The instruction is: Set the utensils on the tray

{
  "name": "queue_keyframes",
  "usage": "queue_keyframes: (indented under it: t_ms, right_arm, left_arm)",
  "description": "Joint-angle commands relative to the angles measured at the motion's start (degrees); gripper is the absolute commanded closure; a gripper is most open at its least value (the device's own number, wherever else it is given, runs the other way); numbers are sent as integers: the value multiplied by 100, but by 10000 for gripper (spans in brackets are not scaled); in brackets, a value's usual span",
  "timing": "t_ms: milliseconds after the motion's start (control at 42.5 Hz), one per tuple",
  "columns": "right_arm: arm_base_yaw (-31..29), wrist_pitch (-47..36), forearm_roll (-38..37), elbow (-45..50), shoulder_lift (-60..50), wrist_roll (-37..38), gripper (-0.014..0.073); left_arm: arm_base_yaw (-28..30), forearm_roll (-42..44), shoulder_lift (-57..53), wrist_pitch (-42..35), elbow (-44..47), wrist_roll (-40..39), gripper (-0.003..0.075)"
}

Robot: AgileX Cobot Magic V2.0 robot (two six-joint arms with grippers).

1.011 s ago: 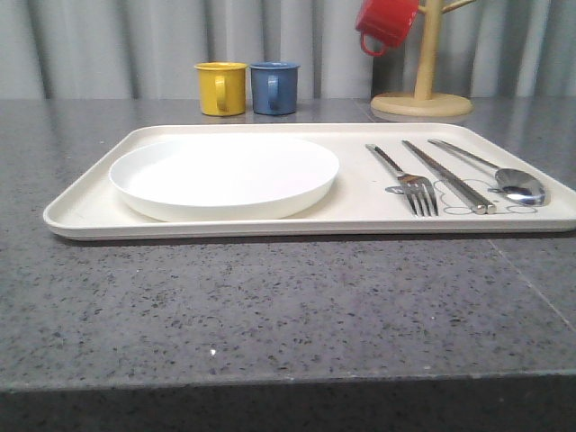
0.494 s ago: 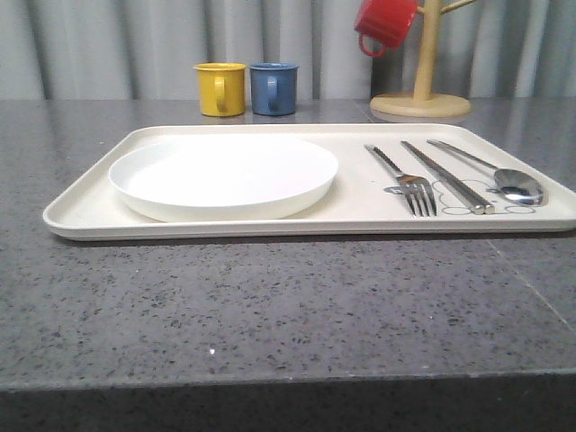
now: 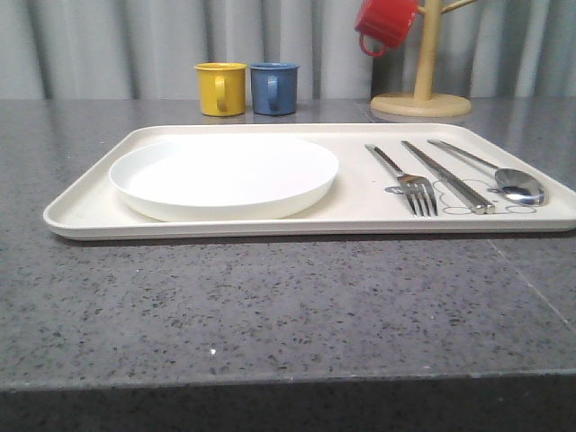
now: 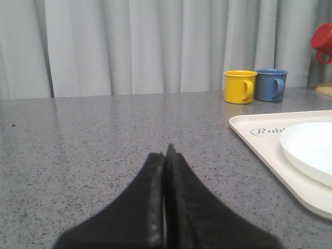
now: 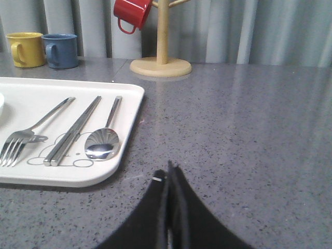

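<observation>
A: Where are the utensils?
B: All on the cream tray (image 3: 90, 209): white plate (image 3: 224, 175) on its left half; fork (image 3: 405, 178), chopsticks (image 3: 447, 175) and spoon (image 3: 504, 176) side by side on its right half.
A: And the grippers?
B: Left gripper (image 4: 165, 155) is pressed closed, empty, left of the tray. Right gripper (image 5: 169, 174) likewise, right of it.

Yellow mug (image 3: 220, 88) touches blue mug (image 3: 274, 87); red mug (image 3: 387, 24) hangs on wooden stand (image 3: 421, 94)
</observation>
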Motion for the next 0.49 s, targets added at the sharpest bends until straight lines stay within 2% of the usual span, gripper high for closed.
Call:
queue_keyframes:
  t_ms: [0,212,470]
  right_arm:
    - [-22,-570,-501,2,-91,594,661]
    - [-22,-918,-549,2,-91,837,661]
    - [-22,-917,-830,2,-91,1151,661]
  left_arm:
    - [21,-56,-113,-479,74,-17,741]
    - [21,-56,-113,-479,74,-17,741]
    - [21,-56,-113,-479,74,-17,741]
